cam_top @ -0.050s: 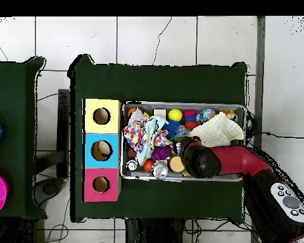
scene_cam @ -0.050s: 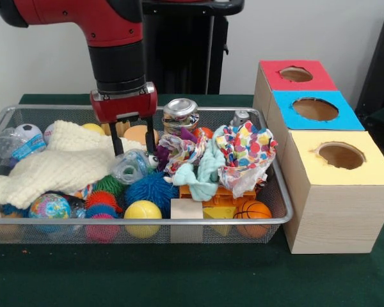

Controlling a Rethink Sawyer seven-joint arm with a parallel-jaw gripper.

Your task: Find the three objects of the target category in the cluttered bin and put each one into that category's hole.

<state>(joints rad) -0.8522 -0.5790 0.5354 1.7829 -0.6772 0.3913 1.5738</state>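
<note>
My gripper point(scene_cam @ -0.050s: 134, 146) hangs open inside the wire bin point(scene_cam @ -0.050s: 147, 222), left of its middle. Its two black fingers point(scene_cam @ -0.050s: 118, 142) point down, well apart. A peach ball point(scene_cam @ -0.050s: 137, 132) shows in the gap behind them, and a clear plastic item point(scene_cam @ -0.050s: 129, 167) lies just in front and below; I cannot tell whether either is touched. A silver can point(scene_cam @ -0.050s: 180, 112) stands right beside the gripper. In the overhead view the arm's head point(cam_top @ -0.050s: 201, 161) covers the gripper, over the bin's point(cam_top @ -0.050s: 183, 104) lower middle.
Three boxes stand beside the bin, each with a hole: red point(scene_cam @ -0.050s: 296, 74), blue point(scene_cam @ -0.050s: 315, 109), yellow point(scene_cam @ -0.050s: 340, 155). The bin holds a cream knitted cloth point(scene_cam @ -0.050s: 57, 163), spotted cloth point(scene_cam @ -0.050s: 246, 150), blue spiky ball point(scene_cam @ -0.050s: 152, 190), yellow ball point(scene_cam @ -0.050s: 143, 213), small basketball point(scene_cam @ -0.050s: 252, 210) and wooden block point(scene_cam @ -0.050s: 187, 209).
</note>
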